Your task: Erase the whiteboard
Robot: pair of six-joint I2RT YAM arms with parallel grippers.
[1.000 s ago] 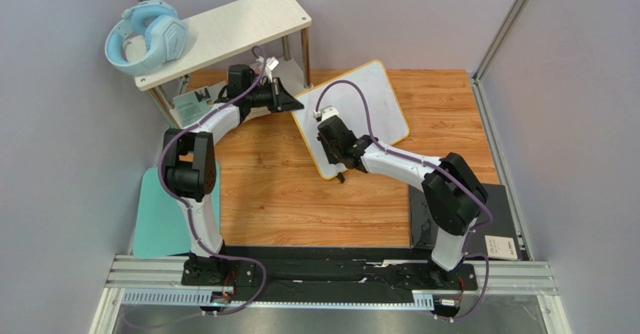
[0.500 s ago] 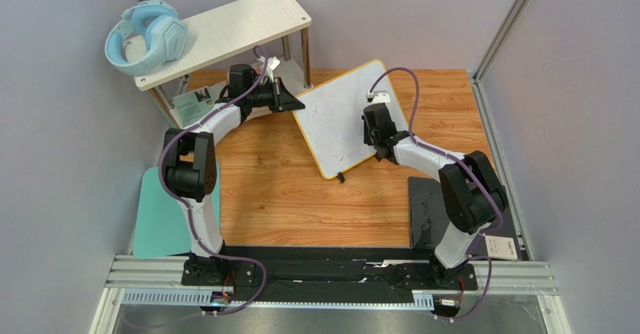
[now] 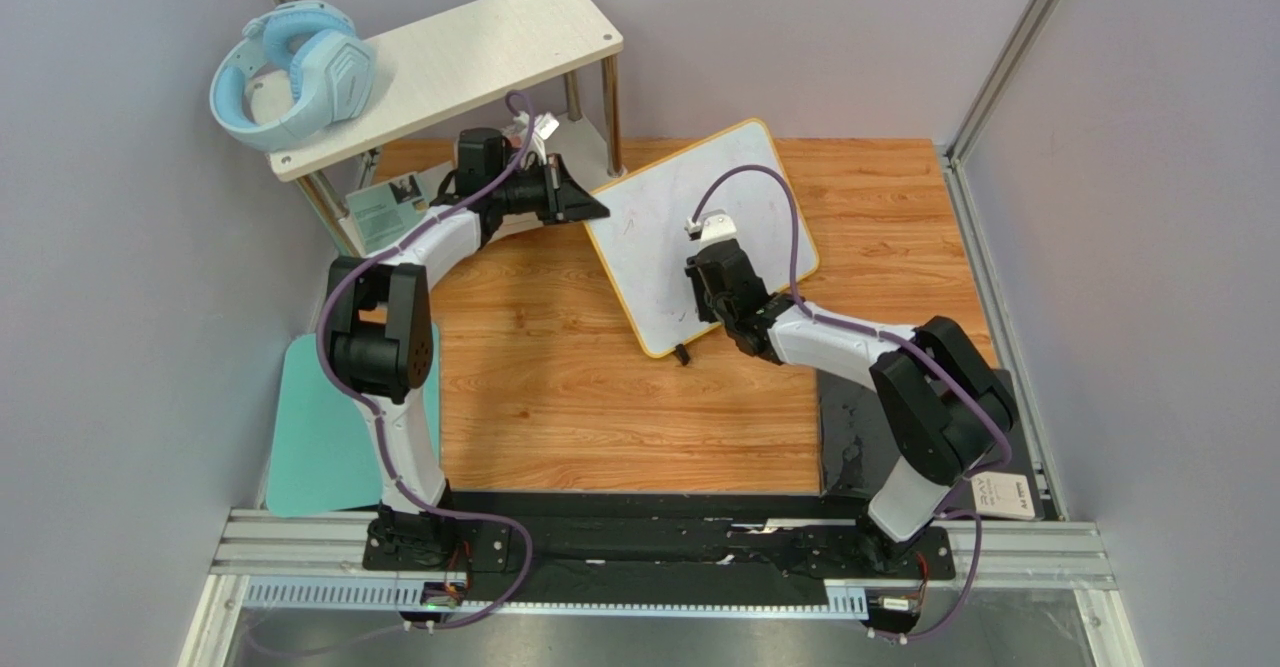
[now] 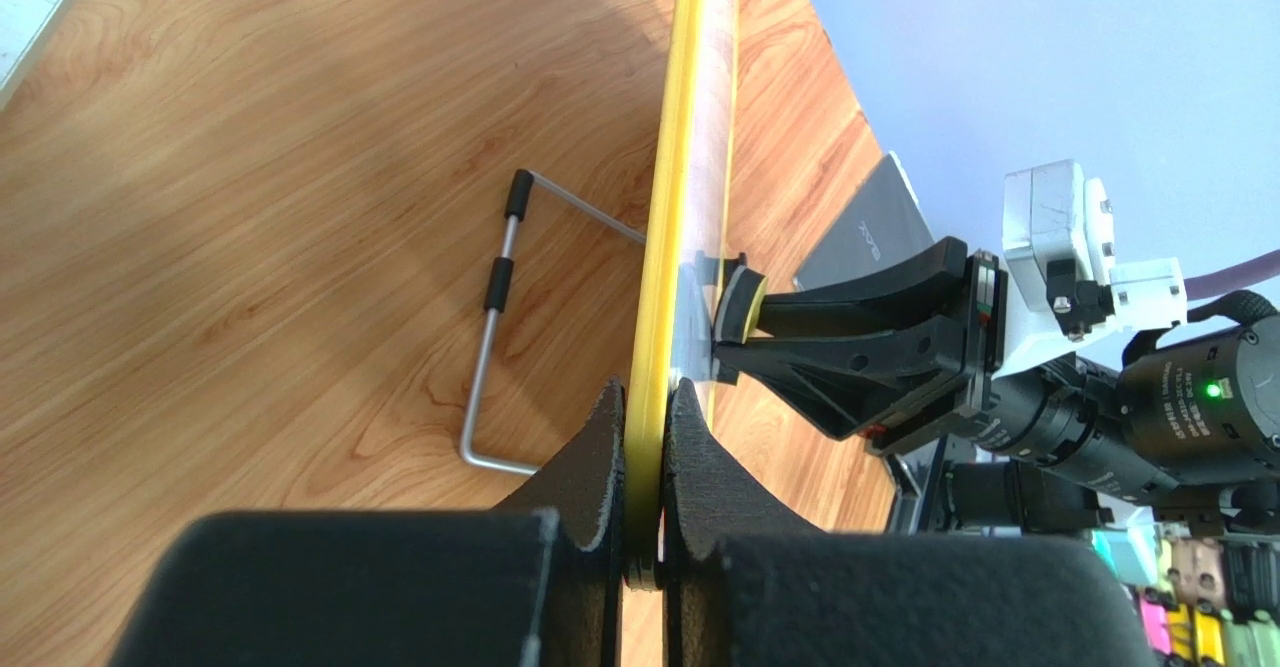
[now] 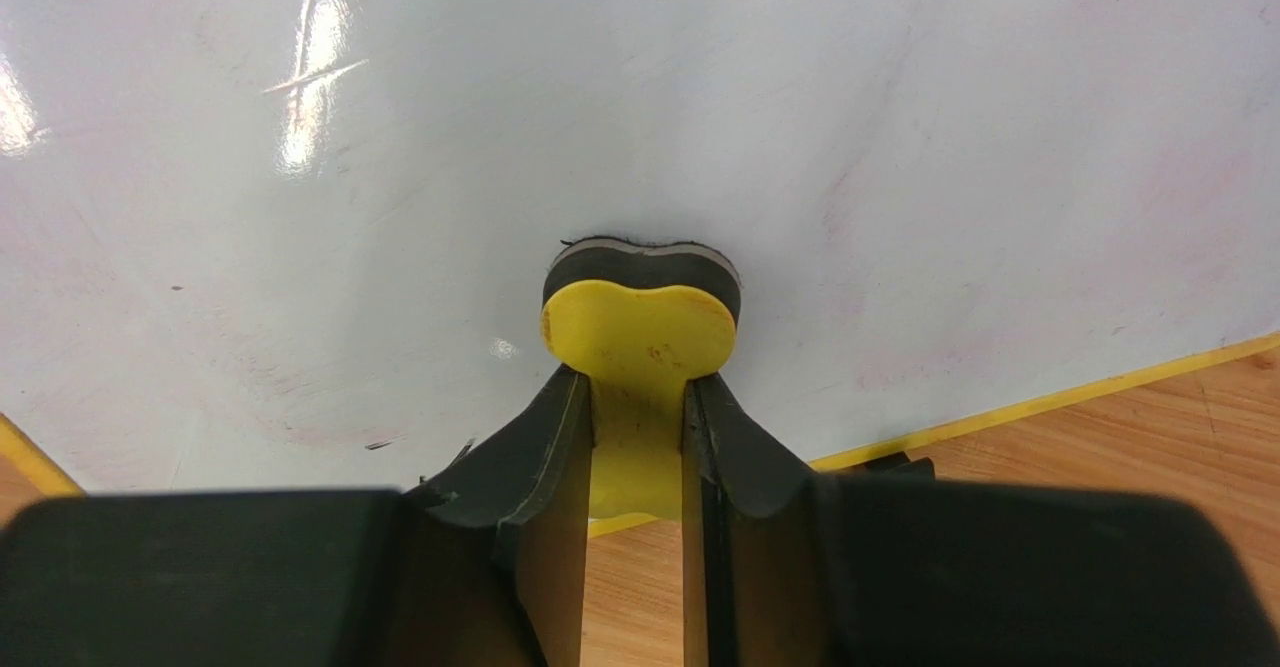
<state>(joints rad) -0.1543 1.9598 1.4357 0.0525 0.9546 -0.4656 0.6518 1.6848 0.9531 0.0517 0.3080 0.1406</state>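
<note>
The whiteboard (image 3: 676,217), propped just beside the shelf (image 3: 451,60), is clamped at its yellow edge by the left gripper (image 4: 646,397), steadied while the yellow eraser (image 5: 642,315), pinched in the right gripper (image 5: 636,390), is pressed on its face.

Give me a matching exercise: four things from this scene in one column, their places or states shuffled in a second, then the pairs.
1. left gripper
2. right gripper
3. headphones
4. teal mat

A. on the shelf top
B. shut on the yellow eraser
C. flat, near left side
D. shut on the whiteboard edge

Pairs: 1-D, 2-B, 3-A, 4-C.
</note>
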